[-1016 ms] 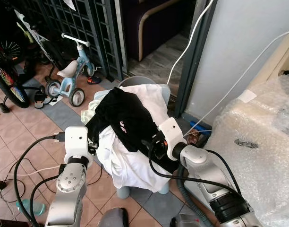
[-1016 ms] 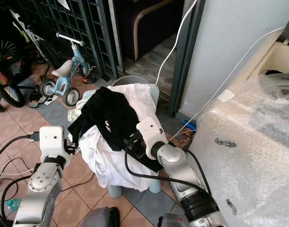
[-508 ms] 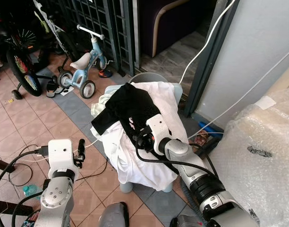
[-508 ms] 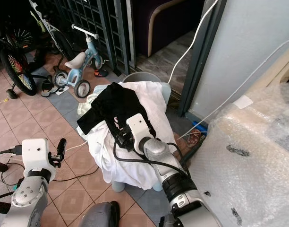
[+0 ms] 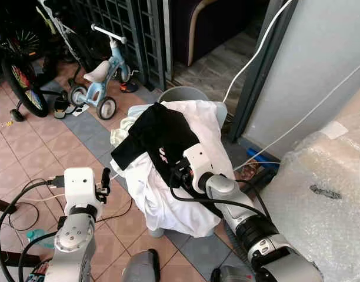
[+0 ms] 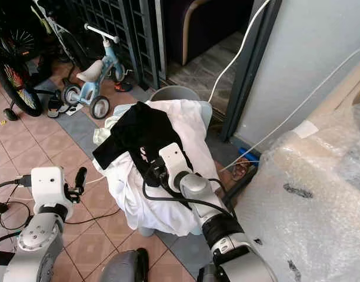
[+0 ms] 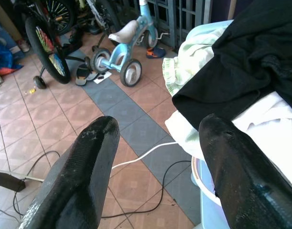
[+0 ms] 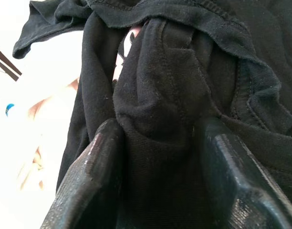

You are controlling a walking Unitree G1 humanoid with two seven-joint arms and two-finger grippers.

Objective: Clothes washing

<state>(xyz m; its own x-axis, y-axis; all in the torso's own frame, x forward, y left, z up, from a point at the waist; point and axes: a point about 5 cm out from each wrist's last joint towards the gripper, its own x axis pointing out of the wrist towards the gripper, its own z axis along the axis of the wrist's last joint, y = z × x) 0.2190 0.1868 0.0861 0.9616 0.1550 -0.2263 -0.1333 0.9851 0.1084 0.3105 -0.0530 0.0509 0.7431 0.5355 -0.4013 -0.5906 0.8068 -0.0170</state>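
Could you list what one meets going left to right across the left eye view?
Bicycle wheel → left gripper → black garment → right gripper → white cable → bubble wrap.

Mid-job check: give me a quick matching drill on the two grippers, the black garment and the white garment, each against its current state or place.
1. left gripper
2. right gripper
3. black garment
4. white garment

a. draped lowest, hanging over the basket side
b. open, off to the side over the floor tiles
c. lying on top of the pile
d. open, with black cloth between its fingers

Pairs: 1-b, 2-d, 3-c, 4-a
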